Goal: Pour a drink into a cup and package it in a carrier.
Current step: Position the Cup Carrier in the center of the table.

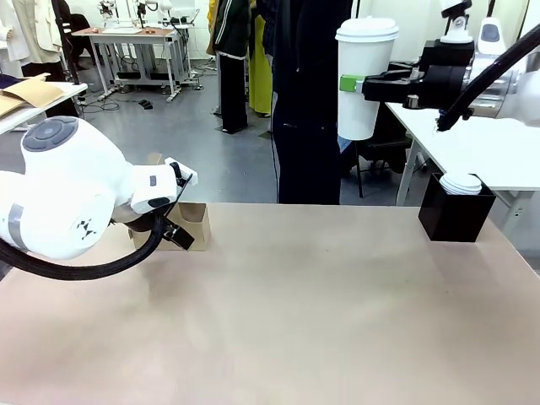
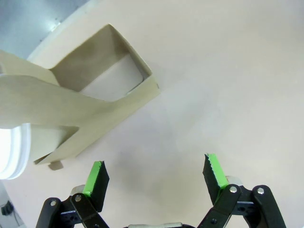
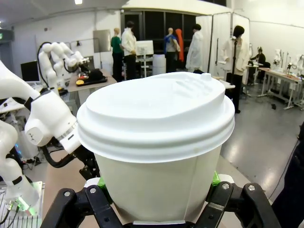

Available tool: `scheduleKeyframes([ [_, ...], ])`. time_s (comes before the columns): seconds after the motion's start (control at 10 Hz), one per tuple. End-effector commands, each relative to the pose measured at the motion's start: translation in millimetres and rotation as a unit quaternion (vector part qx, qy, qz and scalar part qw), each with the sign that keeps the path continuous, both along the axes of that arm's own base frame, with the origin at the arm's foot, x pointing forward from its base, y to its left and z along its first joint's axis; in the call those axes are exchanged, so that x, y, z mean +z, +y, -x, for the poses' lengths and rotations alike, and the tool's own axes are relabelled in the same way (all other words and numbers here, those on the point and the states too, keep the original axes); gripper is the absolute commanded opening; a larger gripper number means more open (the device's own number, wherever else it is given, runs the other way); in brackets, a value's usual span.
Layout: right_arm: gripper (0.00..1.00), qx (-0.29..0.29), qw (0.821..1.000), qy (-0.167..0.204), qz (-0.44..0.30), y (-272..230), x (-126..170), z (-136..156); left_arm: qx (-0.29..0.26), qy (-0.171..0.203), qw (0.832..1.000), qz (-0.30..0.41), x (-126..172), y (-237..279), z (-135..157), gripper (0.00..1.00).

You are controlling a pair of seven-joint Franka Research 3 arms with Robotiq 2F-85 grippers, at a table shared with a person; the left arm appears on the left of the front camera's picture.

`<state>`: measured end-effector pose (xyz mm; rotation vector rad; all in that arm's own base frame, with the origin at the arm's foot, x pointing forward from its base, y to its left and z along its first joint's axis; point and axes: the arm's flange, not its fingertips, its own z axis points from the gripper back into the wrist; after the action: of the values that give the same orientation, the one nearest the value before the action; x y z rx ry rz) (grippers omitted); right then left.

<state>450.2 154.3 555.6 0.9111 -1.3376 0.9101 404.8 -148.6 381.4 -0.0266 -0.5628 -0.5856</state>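
The beige counter (image 1: pixel 337 321) spans the view. Low over its left part, the left jaws stand wide and empty just beside the brown carrier (image 2: pixel 95 95) on the counter. The right jaws clamp the lidded white cup (image 1: pixel 361 84) upright, high at far right. A black box (image 1: pixel 454 218) holds 1 lid stack (image 1: pixel 461 182).

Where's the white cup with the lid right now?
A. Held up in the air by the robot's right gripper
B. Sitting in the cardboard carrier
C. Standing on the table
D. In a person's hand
A: the right gripper clamps the cup by its side, high above the table and far from the carrier.
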Motion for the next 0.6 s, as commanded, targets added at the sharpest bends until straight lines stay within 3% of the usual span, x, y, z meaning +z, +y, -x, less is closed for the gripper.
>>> scheduleKeyframes([
  [0.0, 0.8, -0.004, 1.0, -0.003, -0.002, 3.2, 5.5, -2.9, 0.047, 0.003, 0.999, 0.012, 42.0, 12.4, -2.1, 1.0],
  [0.3, 0.8, -0.004, 1.0, -0.003, -0.002, 3.2, 5.5, -2.9, 0.094, 0.045, 0.994, 0.019, 120.2, 18.7, -27.4, 1.0],
  [0.5, 0.8, -0.004, 1.0, -0.003, -0.002, 3.2, 5.5, -2.9, 0.133, 0.079, 0.988, 0.018, 146.8, 27.4, -69.6, 1.0],
])
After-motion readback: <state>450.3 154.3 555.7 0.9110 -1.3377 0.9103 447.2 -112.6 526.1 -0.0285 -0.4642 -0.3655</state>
